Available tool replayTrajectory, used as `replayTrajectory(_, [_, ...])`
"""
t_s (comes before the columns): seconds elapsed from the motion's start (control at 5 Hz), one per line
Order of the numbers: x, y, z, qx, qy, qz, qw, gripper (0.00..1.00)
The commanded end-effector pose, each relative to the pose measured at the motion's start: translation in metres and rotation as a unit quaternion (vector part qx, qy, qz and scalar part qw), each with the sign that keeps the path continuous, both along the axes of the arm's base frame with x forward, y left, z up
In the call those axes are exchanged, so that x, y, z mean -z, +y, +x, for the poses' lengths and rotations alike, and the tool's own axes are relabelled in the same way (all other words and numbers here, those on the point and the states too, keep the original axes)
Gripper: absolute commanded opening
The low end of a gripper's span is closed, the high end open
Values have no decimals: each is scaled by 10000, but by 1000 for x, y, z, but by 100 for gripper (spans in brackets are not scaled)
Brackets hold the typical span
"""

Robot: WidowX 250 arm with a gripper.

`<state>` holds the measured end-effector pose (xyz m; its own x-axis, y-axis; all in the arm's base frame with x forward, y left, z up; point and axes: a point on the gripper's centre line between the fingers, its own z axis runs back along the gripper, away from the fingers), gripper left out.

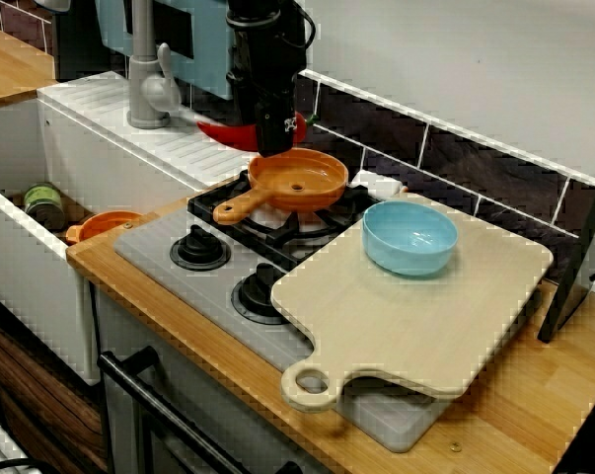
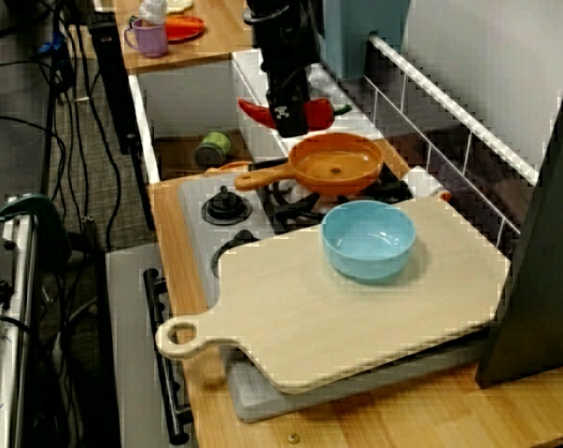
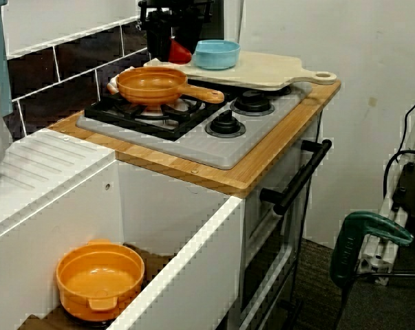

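- Sink (image 1: 31,286), far left in the front view: a green can (image 1: 42,204) and an orange bowl (image 1: 105,225) lie inside. The view from the sink end shows the bowl upright on the sink floor.
- Grey faucet (image 1: 149,84) stands on the white drainboard (image 1: 154,138) behind the sink.
- Grey stove (image 1: 154,247) is set in the wooden counter (image 1: 514,405), with two black knobs (image 1: 199,247) along its front.
- Orange pan (image 1: 299,183) sits upright on the rear left burner grate. Its handle points front-left toward the sink.
- Gripper (image 1: 277,146), black, hangs straight down over the pan's far rim with its tip right at the rim. Can't tell if it touches. The fingers are partly open.
- Red object (image 1: 223,133) is held in the gripper, partly hidden.
- Blue bowl (image 1: 409,237) stands upright on the far part of the cutting board (image 1: 425,316), just right of the pan and apart from it.
- Cutting board, pale wood, lies flat over the stove's right side. Its holed handle sticks out toward the front edge.
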<state>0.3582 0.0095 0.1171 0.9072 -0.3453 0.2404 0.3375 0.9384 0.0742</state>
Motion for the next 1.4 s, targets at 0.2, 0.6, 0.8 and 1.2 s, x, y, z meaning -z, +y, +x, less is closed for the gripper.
replayTrajectory(0.2, [-1, 5, 16, -308, -513, 333, 9977, 100])
replayTrajectory(0.6, [3, 1, 17, -271, -446, 282, 9982, 100])
replayTrajectory(0.8, [-2, 2, 17, -264, -445, 209, 9984, 100])
replayTrajectory(1.2, [-16, -16, 17, 82, -320, -49, 9994, 100])
